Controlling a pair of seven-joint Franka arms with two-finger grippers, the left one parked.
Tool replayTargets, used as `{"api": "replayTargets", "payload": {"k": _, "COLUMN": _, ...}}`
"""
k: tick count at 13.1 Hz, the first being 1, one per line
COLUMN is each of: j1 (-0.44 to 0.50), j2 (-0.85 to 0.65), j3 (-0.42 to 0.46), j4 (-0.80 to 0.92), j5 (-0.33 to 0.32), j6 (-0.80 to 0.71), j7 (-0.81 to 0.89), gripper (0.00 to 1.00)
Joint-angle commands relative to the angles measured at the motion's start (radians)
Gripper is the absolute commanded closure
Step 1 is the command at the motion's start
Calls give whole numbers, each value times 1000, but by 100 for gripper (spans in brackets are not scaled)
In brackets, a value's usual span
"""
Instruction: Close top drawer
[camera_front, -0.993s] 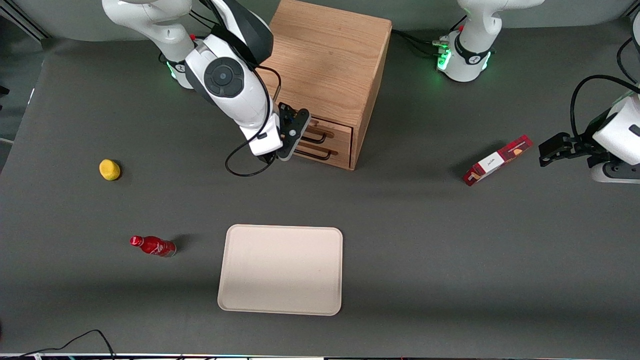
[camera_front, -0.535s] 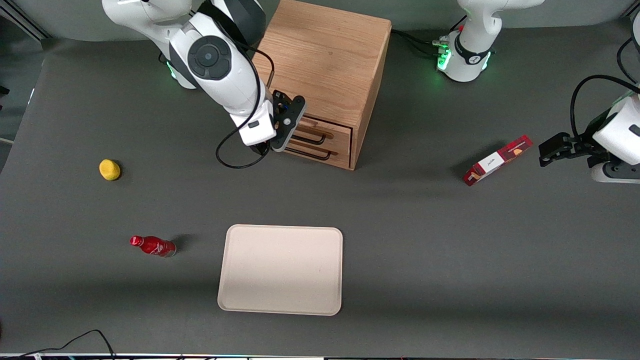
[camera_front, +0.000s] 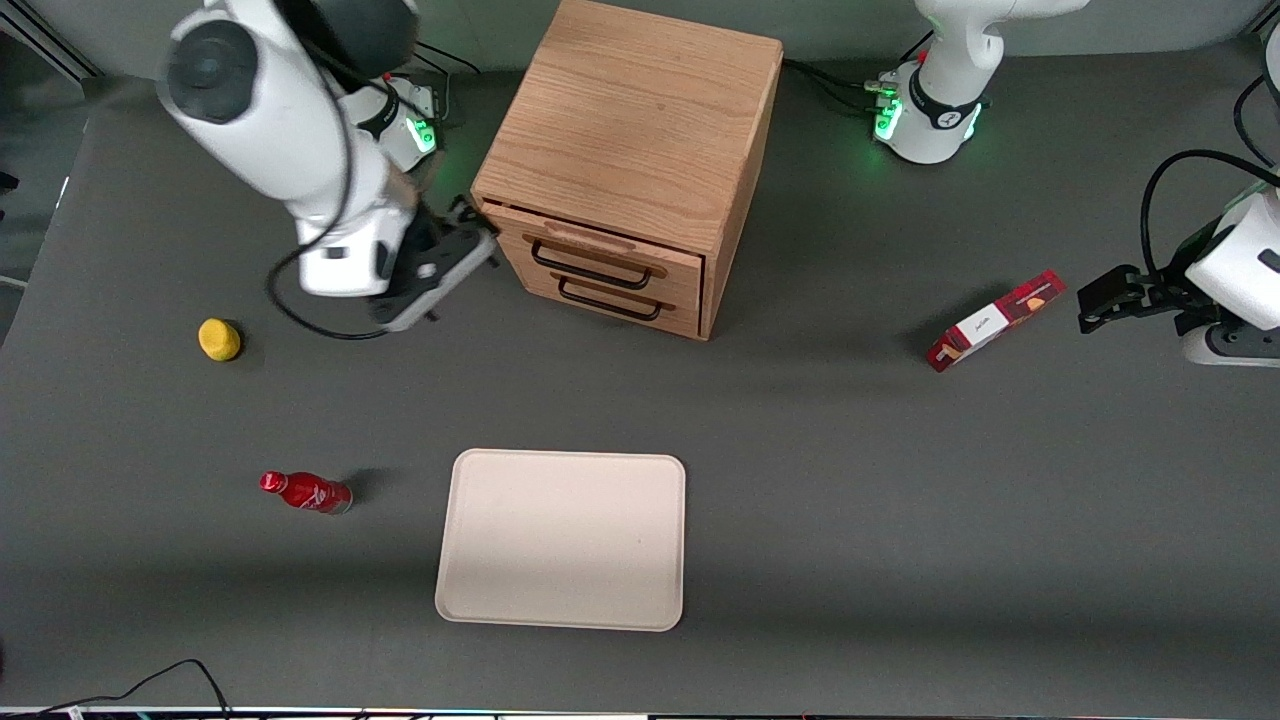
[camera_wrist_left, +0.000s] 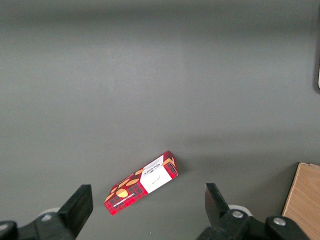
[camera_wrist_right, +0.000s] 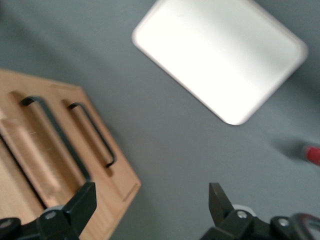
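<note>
Drawer work looks finished: top drawer (camera_front: 600, 253), centre-upper frame, sits flush in the cabinet (camera_front: 640, 120). The gripper (camera_front: 470, 235), fingers spread and empty, hangs beside it; retreat seems next.

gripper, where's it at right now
In the front view the gripper hangs open beside the wooden cabinet, level with the top drawer but apart from it, and farther from the camera than the lemon.

Grey table (camera_front: 900, 520) carries cabinet (camera_front: 625, 165) just beside gripper (camera_front: 455, 250); lemon (camera_front: 219, 339), bottle (camera_front: 305, 492), tray (camera_front: 562, 539) nearer camera; box (camera_front: 992, 320) toward parked arm's end.
</note>
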Motion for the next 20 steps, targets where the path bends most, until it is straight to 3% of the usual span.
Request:
{"api": "replayTargets", "payload": {"k": 1, "j1": -1, "j2": -79, "j3": -90, "j4": -18, "j5": 26, "j6": -34, "j7": 164, "gripper": 0}}
{"api": "replayTargets", "payload": {"k": 6, "j1": -125, "j2": -135, "j3": -98, "j4": -12, "j5": -9, "j6": -115, "j7": 380, "gripper": 0}}
{"api": "replayTargets", "payload": {"k": 9, "j1": -133, "j2": -151, "j3": -127, "j4": 16, "j5": -90, "j6": -192, "j7": 421, "gripper": 0}}
{"api": "replayTargets", "payload": {"k": 13, "j1": -152, "j2": -168, "j3": -149, "j4": 19, "j5": -87, "j6": -278, "j7": 417, "gripper": 0}}
{"api": "replayTargets", "payload": {"k": 20, "j1": -185, "j2": -148, "j3": -150, "j4": 13, "j5": -79, "j6": -274, "j7": 404, "gripper": 0}}
